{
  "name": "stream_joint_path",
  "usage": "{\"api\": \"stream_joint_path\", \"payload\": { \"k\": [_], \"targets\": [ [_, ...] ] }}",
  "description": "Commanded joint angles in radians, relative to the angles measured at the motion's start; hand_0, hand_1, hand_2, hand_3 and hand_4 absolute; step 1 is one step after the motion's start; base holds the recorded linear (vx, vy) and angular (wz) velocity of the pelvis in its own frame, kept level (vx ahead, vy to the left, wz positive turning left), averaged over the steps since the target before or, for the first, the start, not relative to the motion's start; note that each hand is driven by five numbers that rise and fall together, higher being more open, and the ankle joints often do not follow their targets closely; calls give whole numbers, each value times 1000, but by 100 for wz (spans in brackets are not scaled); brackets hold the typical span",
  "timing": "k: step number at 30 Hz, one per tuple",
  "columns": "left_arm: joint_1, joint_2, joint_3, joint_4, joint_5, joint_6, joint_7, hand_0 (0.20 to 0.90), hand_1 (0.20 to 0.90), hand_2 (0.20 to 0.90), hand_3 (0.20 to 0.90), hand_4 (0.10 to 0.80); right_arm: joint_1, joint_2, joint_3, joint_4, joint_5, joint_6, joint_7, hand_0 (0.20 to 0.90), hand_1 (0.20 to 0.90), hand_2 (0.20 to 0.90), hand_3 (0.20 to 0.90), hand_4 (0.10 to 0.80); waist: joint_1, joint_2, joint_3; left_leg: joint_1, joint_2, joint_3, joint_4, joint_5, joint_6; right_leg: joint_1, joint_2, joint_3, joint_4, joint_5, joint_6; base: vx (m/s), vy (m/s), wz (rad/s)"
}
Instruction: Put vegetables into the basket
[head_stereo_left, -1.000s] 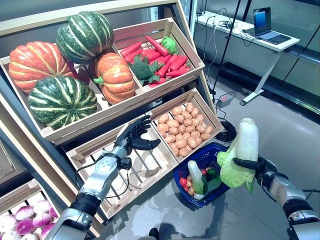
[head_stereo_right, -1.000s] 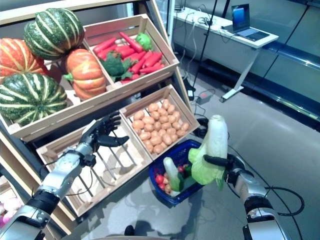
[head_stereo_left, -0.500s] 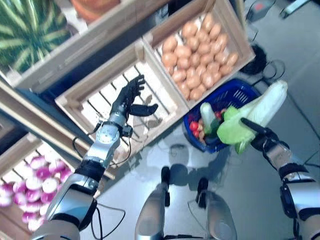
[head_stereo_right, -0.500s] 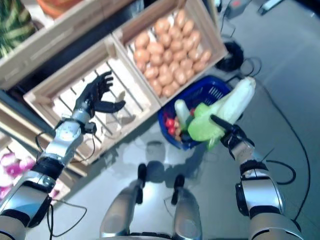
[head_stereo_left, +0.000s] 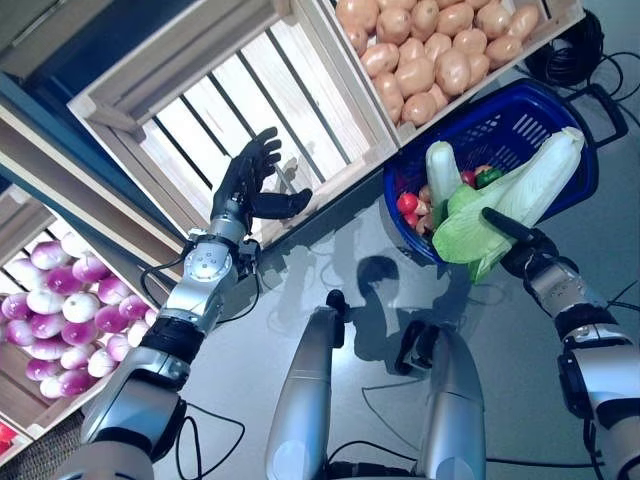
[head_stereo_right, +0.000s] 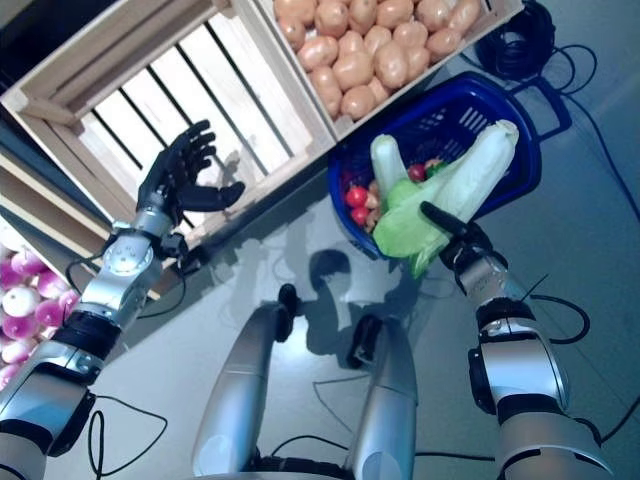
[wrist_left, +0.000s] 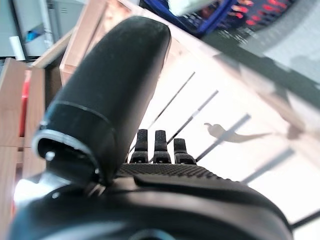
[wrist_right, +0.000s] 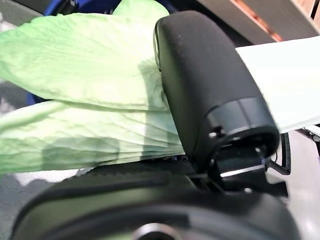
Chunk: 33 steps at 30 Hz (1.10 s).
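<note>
A napa cabbage (head_stereo_left: 510, 205) with a white stalk and pale green leaves (wrist_right: 85, 100) lies tilted over the near rim of the blue basket (head_stereo_left: 560, 110). My right hand (head_stereo_left: 522, 248) is shut on it, thumb (wrist_right: 210, 95) across the leaves. The basket stands on the floor and holds another white-stalked vegetable (head_stereo_left: 441, 172), red ones (head_stereo_left: 407, 203) and a green one (head_stereo_left: 487, 177). My left hand (head_stereo_left: 245, 185) is open, fingers (wrist_left: 157, 146) spread, in front of the empty slatted crate (head_stereo_left: 250, 90), holding nothing.
A crate of potatoes (head_stereo_left: 430, 50) sits just behind the basket. A lower crate of purple onions (head_stereo_left: 60, 320) is at the left. A black cable coil (head_stereo_left: 570, 55) lies on the floor at the far right.
The camera has tipped further down, so the shelves slid up out of view. The cabbage has come lower over the basket's rim, still in my right hand. My left hand stays spread.
</note>
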Motion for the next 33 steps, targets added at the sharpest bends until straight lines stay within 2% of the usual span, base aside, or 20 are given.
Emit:
{"api": "stream_joint_path", "payload": {
  "k": [1, 5, 6, 7, 11, 14, 17, 26, 33],
  "targets": [
    [-34, 6, 125, -145, -63, -141, 24, 900, 900, 900, 900, 800, -108, -78, -4, -98, 46, -120, -26, 300, 300, 300, 300, 400, 2, 38, -5, 41, 18, 37, 70, -104, 61, 2, 3, 17, 14, 87, -12, -60, -49, 1],
    [-12, -4, 129, -182, -70, -145, 9, 900, 900, 900, 900, 800, -135, -86, -13, -126, 69, -152, -43, 300, 300, 300, 300, 400, 5, 41, -5, -29, 23, 35, 156, -125, 68, -58, 1, 18, 91, 64, -16, -44, -45, 0],
    [-10, -2, 125, -184, -71, -147, 7, 900, 900, 900, 900, 800, -139, -90, -15, -128, 54, -158, -57, 676, 676, 676, 676, 651, 6, 40, -5, -35, 24, 35, 163, -127, 69, -63, -1, 16, 97, 63, -15, -30, -48, 5],
    [-10, 0, 120, -192, -63, -144, 11, 900, 900, 900, 900, 800, -148, -97, -18, -126, 28, -178, -79, 900, 900, 900, 900, 800, 8, 39, -5, -46, 25, 31, 175, -128, 69, -71, -2, 12, 106, 63, -12, -23, -50, 4],
    [-2, 18, 112, -195, -68, -140, 30, 900, 900, 900, 900, 800, -166, -113, -13, -150, 23, -210, -119, 900, 900, 900, 900, 800, 16, 33, -5, -60, 23, 20, 196, -123, 69, -78, -4, 4, 117, 70, -8, -6, -29, 3],
    [17, 31, 114, -198, -87, -141, 24, 900, 900, 900, 900, 800, -153, -112, -23, -178, 24, -200, -121, 900, 900, 900, 900, 800, 19, 27, -5, -52, 26, 15, 201, -119, 63, -63, -5, -3, 108, 79, -4, 0, 0, 0],
    [35, 35, 119, -198, -96, -148, 12, 900, 900, 900, 900, 800, -135, -112, -17, -180, -11, -160, -96, 900, 900, 900, 900, 800, 23, 21, -5, -32, 31, 12, 198, -112, 57, -38, -8, -10, 94, 89, -2, 15, 4, 1],
    [66, 43, 125, -216, -105, -158, 3, 900, 900, 900, 900, 800, -102, -99, -14, -180, -11, -157, -31, 900, 900, 900, 900, 800, 28, 7, -9, 74, 45, 13, 143, -92, 40, 74, -6, -14, 34, 103, 1, 51, 26, 2],
    [100, 41, 137, -217, -103, -146, -19, 900, 900, 900, 900, 800, -89, -93, -21, -182, -28, -143, -28, 900, 900, 900, 900, 800, 30, 1, -31, 145, 43, 20, 69, -73, 29, 134, -1, -11, -24, 126, 9, 61, 32, 1]
  ]
}}
